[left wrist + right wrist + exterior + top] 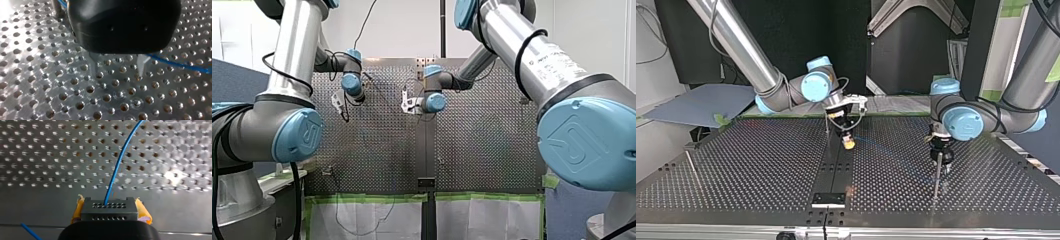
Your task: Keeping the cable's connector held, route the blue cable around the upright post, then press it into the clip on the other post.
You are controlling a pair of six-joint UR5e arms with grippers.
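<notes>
My right gripper (110,217) is shut on the black connector (109,208), one yellow pad (143,212) on each side. The blue cable (119,162) leaves the connector and runs away over the perforated plate. In the top view my right gripper (848,141) hangs beside a thin upright post (828,134). My left gripper (941,154) hovers at the top of another post (937,176). In the left wrist view my left gripper (117,73) is open, nothing between its fingers (140,65). The blue cable (180,65) runs above the plate just beside them.
A third thin post (691,167) stands at the top view's left. A small black and white block (828,200) sits at the plate's near edge. A dark seam (838,165) divides the perforated plate down the middle. Green-taped white sheets (372,215) hang below the table.
</notes>
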